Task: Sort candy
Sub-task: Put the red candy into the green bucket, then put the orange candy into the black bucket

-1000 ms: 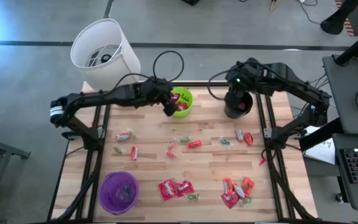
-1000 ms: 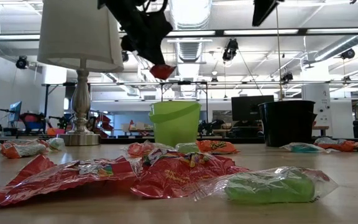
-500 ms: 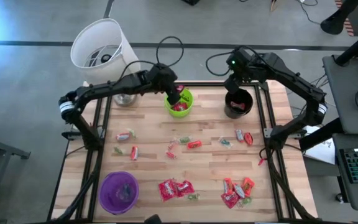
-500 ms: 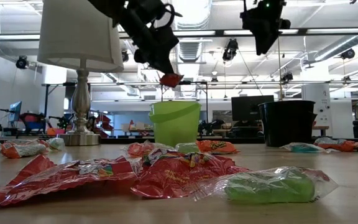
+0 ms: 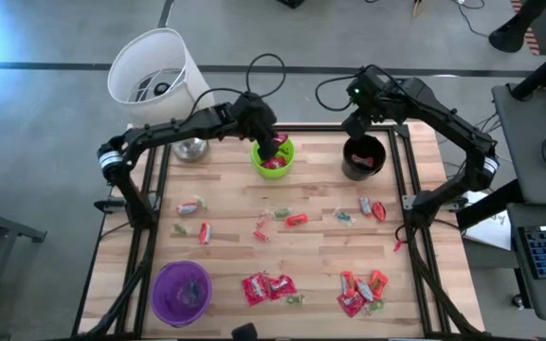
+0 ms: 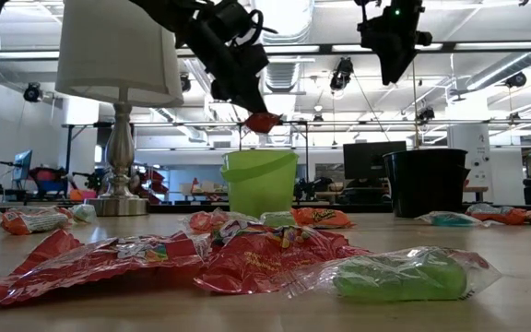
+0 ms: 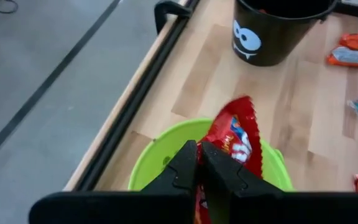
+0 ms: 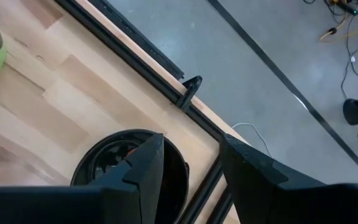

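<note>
My left gripper point(image 7: 199, 163) is shut on a red flat candy packet point(image 7: 233, 132) and holds it over the green cup point(image 5: 274, 157), which has red candy inside. In the low view the packet point(image 6: 264, 121) hangs above the cup's rim point(image 6: 259, 155). My right gripper point(image 8: 190, 148) stands open and empty above the far rim of the black cup point(image 8: 124, 167). More candy lies loose on the table: red packets point(image 5: 267, 286), a mixed heap point(image 5: 361, 292) and small pieces point(image 5: 282, 218). My left gripper pinches the red packet's near end point(image 7: 218, 148) between its two fingers point(image 7: 185, 167). The fingers slant down from the table's left side. The rest of the packet sticks out past the fingertips, lifted clear above the green cup's opening.
A purple cup point(image 5: 181, 292) stands at the near left. A lamp with a white shade point(image 5: 159, 74) rises at the far left corner. A black frame rail point(image 8: 135, 62) runs along the table's far edge. The black cup point(image 5: 363, 158) holds some candy.
My left gripper has carried the red packet toward the table's right edge, from beside the green cup's left rim to above its opening, staying shut. My right gripper has come down a little over the black cup and has stayed open.
</note>
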`<state>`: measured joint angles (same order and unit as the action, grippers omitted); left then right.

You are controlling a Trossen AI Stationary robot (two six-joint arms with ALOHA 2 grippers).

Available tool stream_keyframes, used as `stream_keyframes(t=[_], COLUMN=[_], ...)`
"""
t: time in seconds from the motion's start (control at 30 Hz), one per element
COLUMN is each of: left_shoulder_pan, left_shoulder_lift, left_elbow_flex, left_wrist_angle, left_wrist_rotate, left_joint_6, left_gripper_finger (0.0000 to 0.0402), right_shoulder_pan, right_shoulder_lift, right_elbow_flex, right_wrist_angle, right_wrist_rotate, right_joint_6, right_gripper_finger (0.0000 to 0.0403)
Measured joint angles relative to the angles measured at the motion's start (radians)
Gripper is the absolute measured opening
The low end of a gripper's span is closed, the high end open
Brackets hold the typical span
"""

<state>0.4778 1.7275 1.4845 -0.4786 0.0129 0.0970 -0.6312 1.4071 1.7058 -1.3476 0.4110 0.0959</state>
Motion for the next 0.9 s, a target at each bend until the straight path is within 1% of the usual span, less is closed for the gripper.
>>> stream_keyframes(t=[0.1, 0.27, 0.4, 0.47, 0.57, 0.73, 0.9], left_shoulder_pan=[0.0, 0.0, 0.0, 0.0, -0.005, -0.022, -0.056], left_shoulder_lift=[0.0, 0.0, 0.0, 0.0, 0.0, 0.0, -0.008], left_elbow_flex=[0.0, 0.0, 0.007, 0.021, 0.05, 0.104, 0.136], left_wrist_angle=[-0.015, -0.029, -0.072, -0.106, -0.162, -0.22, -0.315], left_wrist_rotate=[0.0, 0.0, -0.003, -0.004, -0.004, -0.003, -0.003], left_joint_6=[0.0, 0.0, -0.005, -0.005, -0.008, -0.009, -0.008], left_gripper_finger=[0.0014, 0.0052, 0.008, 0.0089, 0.0093, 0.0091, 0.0091], right_shoulder_pan=[0.0, 0.0, 0.0, 0.0, 0.0, 0.003, 0.025], right_shoulder_lift=[-0.003, -0.016, -0.034, -0.046, -0.062, -0.081, -0.114], right_elbow_flex=[0.0, 0.0, 0.0, 0.0, 0.0, -0.005, -0.058], right_wrist_angle=[0.0, -0.005, -0.011, -0.021, -0.064, -0.13, -0.21], right_wrist_rotate=[0.0, 0.0, -0.001, -0.02, -0.117, -0.341, -0.492], right_joint_6=[0.0, 0.0, 0.001, 0.007, 0.012, -0.001, -0.043], right_gripper_finger=[0.0151, 0.0151, 0.0151, 0.0151, 0.0151, 0.0151, 0.0151])
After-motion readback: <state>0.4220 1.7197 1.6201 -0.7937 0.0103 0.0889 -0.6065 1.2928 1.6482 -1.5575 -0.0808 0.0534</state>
